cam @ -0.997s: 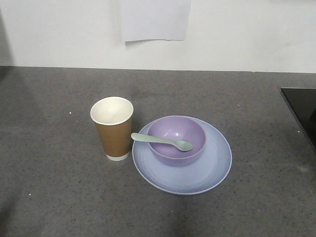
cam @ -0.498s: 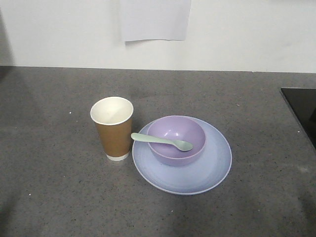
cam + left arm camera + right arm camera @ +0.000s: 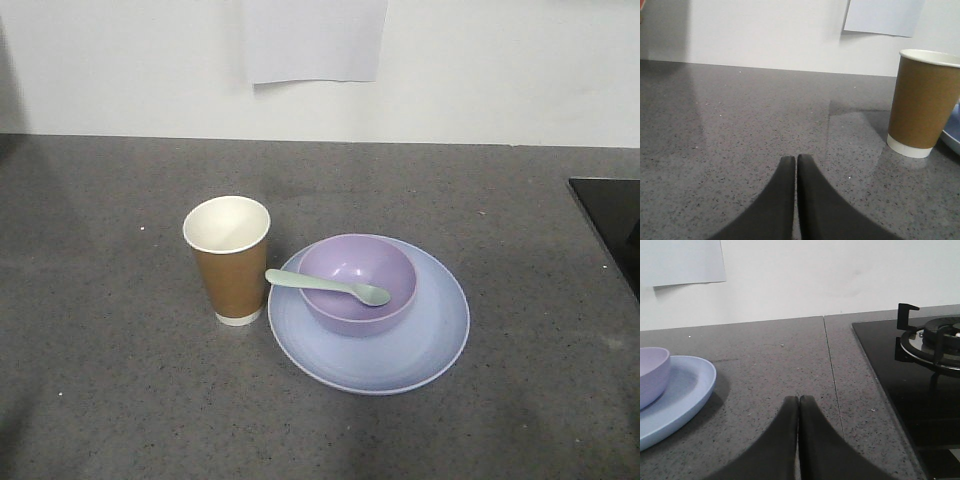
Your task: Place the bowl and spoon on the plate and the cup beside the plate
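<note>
The left gripper (image 3: 795, 159) has its dark fingers (image 3: 782, 200) pressed together with only a hairline seam between them, holding nothing and hanging low over bare grey tabletop (image 3: 740, 130). The right gripper (image 3: 798, 399) is the same: its fingers (image 3: 815, 440) meet tip to tip, empty, above the tabletop just beside a seam in the stone. Neither touches any of the task's things.

In the front view the plate (image 3: 420, 350), pale bluish-lavender and shallow, lies flat on the speckled grey tabletop near the middle. The bowl (image 3: 345, 310), a glossy deeper purple, sits upright on the plate, toward its rear left part. The spoon (image 3: 325, 286), pale mint green, lies across the bowl's left rim, its scoop inside the bowl to the right and its handle sticking out over the left edge. The cup (image 3: 232, 275), brown paper with a white rim and base band, stands upright just left of the plate, close to its edge; whether they touch is not clear.

From the left wrist view the cup is cut off at the right edge, and only a sliver of the plate shows. The right wrist view catches only part of the plate and bowl at its left edge, with a black hob (image 3: 900, 375) and a burner grate (image 3: 932, 337) to the right. A sheet of paper (image 3: 314, 40) hangs on the white wall (image 3: 500, 70), its top cropped.
</note>
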